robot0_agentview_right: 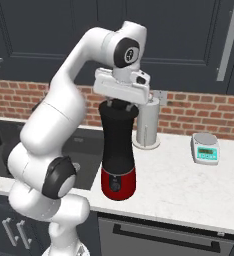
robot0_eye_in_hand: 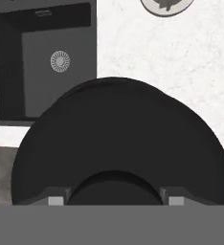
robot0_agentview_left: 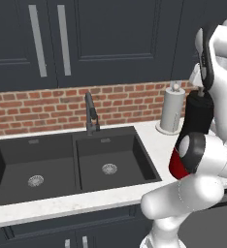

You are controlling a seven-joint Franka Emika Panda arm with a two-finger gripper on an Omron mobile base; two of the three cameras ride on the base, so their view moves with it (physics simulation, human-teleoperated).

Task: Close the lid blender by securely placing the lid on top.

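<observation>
My gripper (robot0_agentview_right: 121, 104) pinches the lid (robot0_eye_in_hand: 118, 143) tight, right atop the blender (robot0_agentview_right: 118, 150) beside the sink (robot0_agentview_left: 72, 162).

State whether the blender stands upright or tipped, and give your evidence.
Upright. In the right base view the blender rests flat on its red base on the counter, its black jar rising straight to the claw above.

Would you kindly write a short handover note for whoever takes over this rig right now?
Pincer: shut on the lid, directly above the blender.
Blender: upright on the counter between the sink and the paper-towel roll.
Done: lid brought to the jar top.
Left: whether it is fully seated cannot be told; confirm it is, open the pincer, withdraw.
</observation>
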